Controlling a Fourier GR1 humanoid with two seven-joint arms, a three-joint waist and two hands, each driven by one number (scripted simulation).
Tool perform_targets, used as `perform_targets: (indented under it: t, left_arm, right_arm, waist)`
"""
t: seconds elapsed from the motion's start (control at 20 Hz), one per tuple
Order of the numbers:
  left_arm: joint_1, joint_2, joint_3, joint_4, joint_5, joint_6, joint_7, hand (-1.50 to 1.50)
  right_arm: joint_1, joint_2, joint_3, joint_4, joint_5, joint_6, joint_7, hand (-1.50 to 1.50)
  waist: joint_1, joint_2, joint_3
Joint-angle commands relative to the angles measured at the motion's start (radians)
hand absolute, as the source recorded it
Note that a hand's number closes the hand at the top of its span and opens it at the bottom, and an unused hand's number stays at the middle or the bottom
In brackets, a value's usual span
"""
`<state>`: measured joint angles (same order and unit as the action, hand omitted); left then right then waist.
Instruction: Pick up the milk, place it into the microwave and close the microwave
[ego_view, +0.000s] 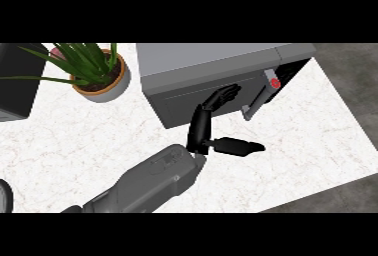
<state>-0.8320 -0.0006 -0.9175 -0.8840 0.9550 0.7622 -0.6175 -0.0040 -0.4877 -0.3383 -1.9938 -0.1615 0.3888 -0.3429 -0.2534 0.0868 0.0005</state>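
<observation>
One hand in view: left hand (201, 131), fingers straight, thumb apart, tips against front of grey box-shaped microwave (207, 57). Small red-white milk carton (275, 83) apparently inside, far right, behind ajar grey door (253, 102). Probably light, crushable; grasp flat sides.

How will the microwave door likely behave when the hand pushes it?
The microwave door looks like a rigid flat panel, so it should swing as one piece, not flex. The left hand lays straight fingers on it toward its right edge, seemingly the free one, so probably good leverage. The microwave body looks bulky, so it likely stays put.
</observation>
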Motion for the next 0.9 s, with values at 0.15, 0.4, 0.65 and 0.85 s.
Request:
perform_targets:
  t: [0.15, 0.4, 0.65, 0.85]
  left_arm:
    - [-0.062, 0.001, 0.049, 0.083, 0.044, 0.002, -0.019, -1.50]
    - [-0.073, 0.001, 0.054, 0.094, 0.066, 0.013, -0.039, -1.50]
    - [-0.065, 0.001, 0.052, 0.101, 0.088, 0.000, -0.065, -1.50]
    - [-0.084, 0.001, 0.059, 0.111, 0.105, -0.003, -0.067, -1.50]
  right_arm:
    - [-0.030, 0.069, 0.049, 0.100, -0.184, 0.045, 0.042, -1.50]
    - [-0.048, 0.057, 0.048, 0.145, -0.252, 0.077, 0.068, -1.50]
    - [-0.072, 0.031, 0.027, 0.208, -0.298, 0.101, 0.081, -1.50]
    - [-0.094, 0.006, 0.012, 0.246, -0.336, 0.126, 0.092, -1.50]
  waist:
    - [0.005, 0.016, 0.000]
    - [-0.015, 0.012, -0.001]
    - [-0.018, 0.015, 0.000]
    - [-0.021, 0.011, 0.001]
